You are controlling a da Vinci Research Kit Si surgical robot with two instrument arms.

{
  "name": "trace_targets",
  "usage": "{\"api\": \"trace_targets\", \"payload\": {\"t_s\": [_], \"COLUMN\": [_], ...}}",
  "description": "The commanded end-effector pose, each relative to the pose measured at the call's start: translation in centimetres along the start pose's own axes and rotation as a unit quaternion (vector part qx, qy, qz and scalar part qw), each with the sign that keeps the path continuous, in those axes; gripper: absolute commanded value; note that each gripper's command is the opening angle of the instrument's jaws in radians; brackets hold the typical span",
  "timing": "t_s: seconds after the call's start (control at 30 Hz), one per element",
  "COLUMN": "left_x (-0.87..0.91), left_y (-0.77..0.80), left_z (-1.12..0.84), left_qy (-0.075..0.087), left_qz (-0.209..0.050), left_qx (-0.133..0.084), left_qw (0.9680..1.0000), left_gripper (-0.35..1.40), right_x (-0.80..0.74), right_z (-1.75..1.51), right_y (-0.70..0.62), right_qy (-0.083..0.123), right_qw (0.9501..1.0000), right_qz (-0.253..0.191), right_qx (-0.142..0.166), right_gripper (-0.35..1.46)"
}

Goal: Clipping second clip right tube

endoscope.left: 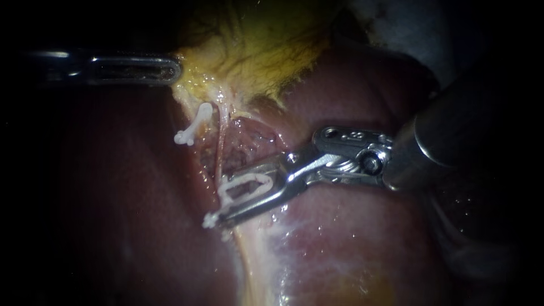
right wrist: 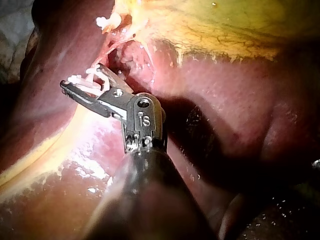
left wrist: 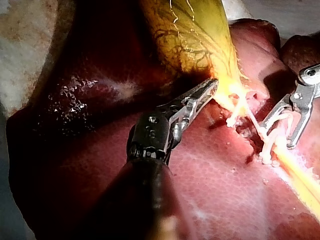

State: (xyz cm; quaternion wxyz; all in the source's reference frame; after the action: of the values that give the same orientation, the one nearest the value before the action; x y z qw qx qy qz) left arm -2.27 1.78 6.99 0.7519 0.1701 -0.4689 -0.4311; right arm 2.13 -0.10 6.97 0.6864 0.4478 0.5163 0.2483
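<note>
Clip point(endoscope.left: 228, 192) sat held in the part-open jaws of our right instrument point(endoscope.left: 221, 202), astride the thin tube point(endoscope.left: 220, 153) below 1 other clip point(endoscope.left: 194, 127). Our left instrument point(endoscope.left: 173, 69) gripped the gallbladder point(endoscope.left: 255, 51), probably to keep this tube stretched.

Slender metal right instrument point(right wrist: 82, 76) with a white plastic clip point(right wrist: 76, 79) between its jaws.
Both jaws touch the clip and stand apart above the dark red, glistening liver point(right wrist: 225, 100). Ahead of the jaws, a second white clip point(right wrist: 107, 21) sits at the edge of the yellow-green, veined gallbladder point(right wrist: 210, 25).
</note>
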Motion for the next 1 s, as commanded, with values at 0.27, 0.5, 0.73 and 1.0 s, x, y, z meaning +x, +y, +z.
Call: {"api": "trace_targets", "payload": {"t_s": [0.27,0.5,0.73,1.0], "left_x": [0.0,0.01,0.01,0.01], "left_y": [0.01,0.01,0.01,0.02], "left_z": [-0.01,-0.01,-0.02,-0.02], "left_qy": [0.0,0.0,0.0,0.0], "left_qz": [0.0,0.0,0.0,0.0], "left_qx": [0.0,0.0,0.0,0.0], "left_qw": [1.0,1.0,1.0,1.0], "left_gripper": [-0.35,-0.35,-0.35,-0.35], "right_x": [0.03,0.01,-0.01,-0.12], "right_z": [-0.24,-0.54,-0.74,-0.75], "right_y": [-0.09,-0.18,-0.18,0.06], "right_qy": [0.006,0.01,0.013,0.004], "right_qw": [1.0,0.9999,0.9998,0.9997], "right_qz": [0.003,0.005,0.005,0.002], "right_qx": [-0.006,-0.01,-0.013,-0.026], "right_gripper": [0.51,0.51,0.51,0.52]}}
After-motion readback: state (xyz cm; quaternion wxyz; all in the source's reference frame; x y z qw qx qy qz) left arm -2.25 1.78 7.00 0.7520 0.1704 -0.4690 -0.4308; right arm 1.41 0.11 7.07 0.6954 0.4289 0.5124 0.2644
